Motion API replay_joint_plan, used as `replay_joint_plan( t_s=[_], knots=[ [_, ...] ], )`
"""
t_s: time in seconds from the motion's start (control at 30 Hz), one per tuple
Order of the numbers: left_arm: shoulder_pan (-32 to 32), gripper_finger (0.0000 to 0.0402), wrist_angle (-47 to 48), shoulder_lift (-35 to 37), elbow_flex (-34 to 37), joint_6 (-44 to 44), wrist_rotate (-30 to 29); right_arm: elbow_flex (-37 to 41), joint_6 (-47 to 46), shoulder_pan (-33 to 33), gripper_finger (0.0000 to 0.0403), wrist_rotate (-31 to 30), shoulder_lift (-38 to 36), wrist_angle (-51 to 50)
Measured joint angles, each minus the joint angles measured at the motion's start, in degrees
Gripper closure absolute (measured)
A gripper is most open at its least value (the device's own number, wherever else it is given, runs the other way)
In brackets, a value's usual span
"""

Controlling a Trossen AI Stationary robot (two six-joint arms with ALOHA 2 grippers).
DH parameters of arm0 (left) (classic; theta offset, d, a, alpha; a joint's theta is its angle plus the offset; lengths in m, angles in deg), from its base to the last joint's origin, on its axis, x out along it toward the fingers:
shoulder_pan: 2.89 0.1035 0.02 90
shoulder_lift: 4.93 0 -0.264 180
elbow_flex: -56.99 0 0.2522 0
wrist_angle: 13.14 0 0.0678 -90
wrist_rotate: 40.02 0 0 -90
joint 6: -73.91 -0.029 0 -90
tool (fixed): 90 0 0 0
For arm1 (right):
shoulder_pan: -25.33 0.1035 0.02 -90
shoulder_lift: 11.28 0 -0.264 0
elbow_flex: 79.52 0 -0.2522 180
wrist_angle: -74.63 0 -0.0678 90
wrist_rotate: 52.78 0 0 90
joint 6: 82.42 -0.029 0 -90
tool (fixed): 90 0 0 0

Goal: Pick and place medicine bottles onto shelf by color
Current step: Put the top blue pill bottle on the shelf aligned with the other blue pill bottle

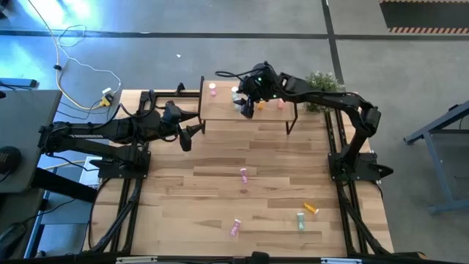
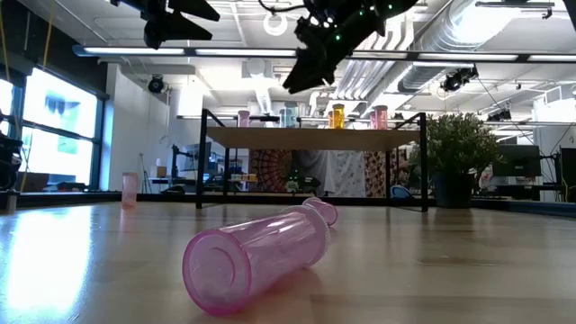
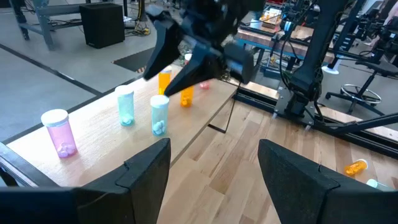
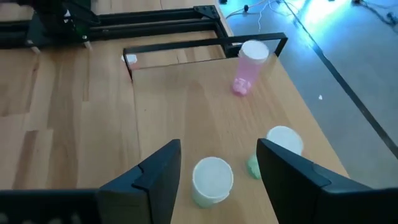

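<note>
The shelf (image 1: pixel 249 111) stands at the table's far edge. On it stand a pink bottle (image 4: pixel 249 65), two pale green bottles (image 4: pixel 212 179) (image 4: pixel 283 143), two orange ones (image 3: pixel 186 94) and two salmon ones (image 3: pixel 203 85), all on their bases. My right gripper (image 4: pixel 219 149) hangs open just above the nearer green bottle, one finger on each side of its white cap, touching nothing. My left gripper (image 1: pixel 193 137) is open and empty beside the shelf's left legs. On the table lie two pink bottles (image 1: pixel 243 174) (image 1: pixel 235 227), an orange one (image 1: pixel 311 209) and a green one (image 1: pixel 300 220).
A small potted plant (image 1: pixel 322 84) stands at the shelf's right end. The shelf's black legs (image 1: pixel 291 123) reach down to the table in front. Bare wood lies between the shelf and the loose bottles. One pink bottle (image 2: pixel 261 256) lies on its side close to the low camera.
</note>
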Motion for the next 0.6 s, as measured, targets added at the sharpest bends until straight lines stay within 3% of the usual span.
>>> replay_joint_plan(
  t_s=[0.1,0.23,0.6],
  knots=[
    [0.0,0.0167,0.0,0.0,0.0,-0.9,0.0,-4.3,-0.7,0.0,0.0201,-1.0,0.0,-6.2],
    [0.0,0.0167,0.0,0.0,0.0,-2.4,-1.8,-8.1,-0.1,0.0,0.0201,-8.1,-0.1,-12.4],
    [0.0,0.0167,0.0,0.0,0.0,-5.6,-4.4,-3.1,2.3,0.3,0.0201,-12.2,-0.1,-13.3]
  ],
)
